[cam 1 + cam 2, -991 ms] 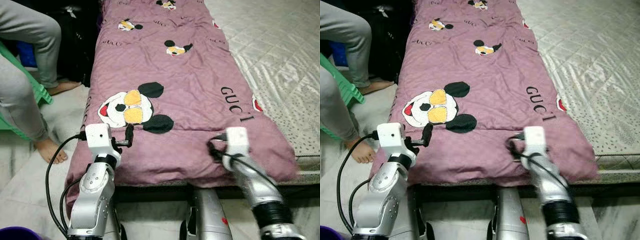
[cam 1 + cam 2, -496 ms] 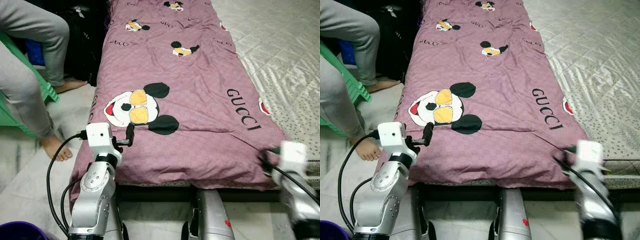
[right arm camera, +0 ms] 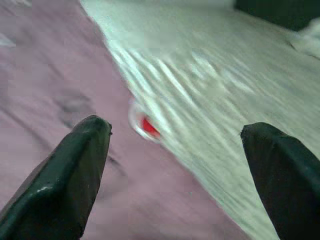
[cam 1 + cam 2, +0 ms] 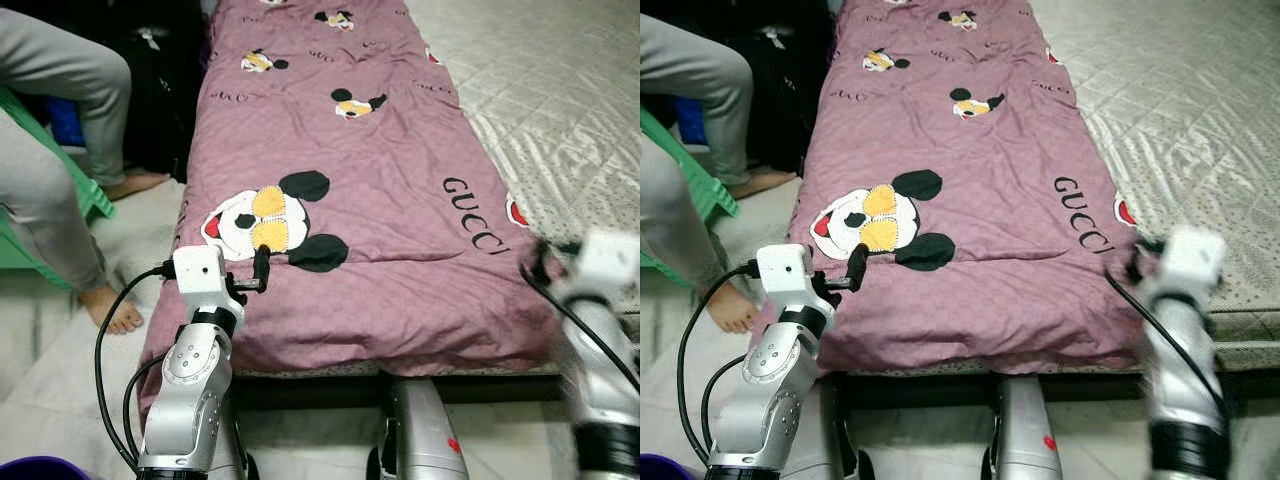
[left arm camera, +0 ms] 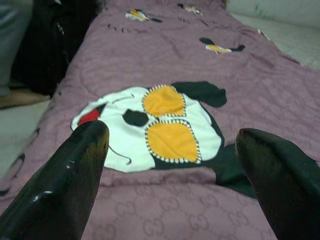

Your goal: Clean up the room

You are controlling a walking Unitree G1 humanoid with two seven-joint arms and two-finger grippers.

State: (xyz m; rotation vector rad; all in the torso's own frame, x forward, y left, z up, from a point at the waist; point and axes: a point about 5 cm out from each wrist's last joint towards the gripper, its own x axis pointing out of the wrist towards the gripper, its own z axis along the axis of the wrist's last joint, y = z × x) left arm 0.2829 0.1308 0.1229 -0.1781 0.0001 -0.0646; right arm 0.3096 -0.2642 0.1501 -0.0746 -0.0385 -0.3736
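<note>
A purple blanket printed with cartoon mice lies flat along the left side of the bed. My left gripper is open, low over the blanket's near left part, facing the large mouse face. Nothing sits between its fingers. My right gripper is open at the blanket's near right corner, over the line where the purple cloth meets the grey mattress. That arm is blurred in the head views.
A person sits at the left on a green stool, with grey-clad legs and a bare foot on the floor beside the bed. A black bag stands by the bed's left side. A purple bucket rim is at the bottom left.
My right arm has swung from the middle of the blanket's near edge out to its near right corner. The left arm has stayed where it was. The head camera has shifted slightly.
</note>
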